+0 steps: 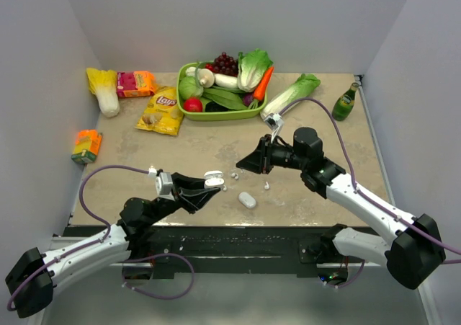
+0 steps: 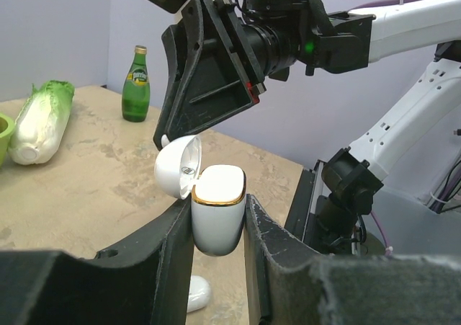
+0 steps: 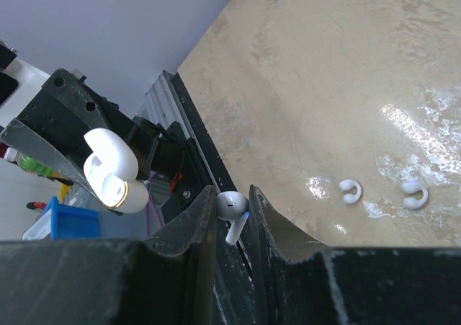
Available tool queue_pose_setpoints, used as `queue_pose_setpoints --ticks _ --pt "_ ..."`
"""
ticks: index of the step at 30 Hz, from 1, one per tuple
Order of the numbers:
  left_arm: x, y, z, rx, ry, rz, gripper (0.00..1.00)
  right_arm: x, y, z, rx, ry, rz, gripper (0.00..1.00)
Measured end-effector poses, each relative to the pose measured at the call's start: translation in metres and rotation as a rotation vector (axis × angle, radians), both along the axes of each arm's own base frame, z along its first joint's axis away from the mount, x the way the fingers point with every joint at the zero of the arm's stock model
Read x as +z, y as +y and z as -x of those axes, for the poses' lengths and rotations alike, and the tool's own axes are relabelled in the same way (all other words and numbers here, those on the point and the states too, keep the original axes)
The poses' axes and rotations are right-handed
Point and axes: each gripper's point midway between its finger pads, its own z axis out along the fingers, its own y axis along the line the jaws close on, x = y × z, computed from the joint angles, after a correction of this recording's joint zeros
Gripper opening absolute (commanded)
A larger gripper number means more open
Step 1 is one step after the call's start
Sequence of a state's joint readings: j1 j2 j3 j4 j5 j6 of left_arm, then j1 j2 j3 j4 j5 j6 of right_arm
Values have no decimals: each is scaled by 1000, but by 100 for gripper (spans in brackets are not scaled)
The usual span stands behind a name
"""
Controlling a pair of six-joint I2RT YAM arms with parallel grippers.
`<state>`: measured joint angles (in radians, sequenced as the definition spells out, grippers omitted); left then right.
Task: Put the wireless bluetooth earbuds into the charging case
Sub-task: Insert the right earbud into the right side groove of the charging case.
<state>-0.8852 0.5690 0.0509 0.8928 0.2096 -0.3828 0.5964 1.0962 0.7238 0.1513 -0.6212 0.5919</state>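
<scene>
My left gripper [image 1: 205, 187] is shut on a white charging case [image 1: 214, 179] with a gold rim. It holds the case upright above the table with the lid [image 2: 178, 166] flipped open. In the left wrist view the case [image 2: 216, 224] sits between the fingers. My right gripper [image 1: 243, 164] is shut on a white stemmed earbud [image 3: 232, 210], stem pointing down. It hovers just right of and above the open case [image 3: 115, 177]. Two small white C-shaped earbuds [image 3: 350, 190] [image 3: 415, 193] lie on the table, also visible from the top [image 1: 234, 174] [image 1: 266, 185].
A second, closed white case [image 1: 247, 199] lies on the table below the grippers. A green basket [image 1: 216, 114] of vegetables, a chips bag [image 1: 161, 111], a napa cabbage [image 1: 290, 94] and a green bottle [image 1: 345, 103] stand at the back. An orange box [image 1: 86, 145] is at the left.
</scene>
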Motion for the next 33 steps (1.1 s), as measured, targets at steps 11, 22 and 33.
queue_pose_setpoints --ticks 11,22,33 --pt "-1 1 0 5 6 -4 0 2 -1 1 -14 20 -5 0" --pt "-3 1 -2 14 14 -8 0 2 -8 -6 -92 52 10 0" --pt "16 0 -10 46 14 -4 0 88 -20 -23 -208 -139 -54 0"
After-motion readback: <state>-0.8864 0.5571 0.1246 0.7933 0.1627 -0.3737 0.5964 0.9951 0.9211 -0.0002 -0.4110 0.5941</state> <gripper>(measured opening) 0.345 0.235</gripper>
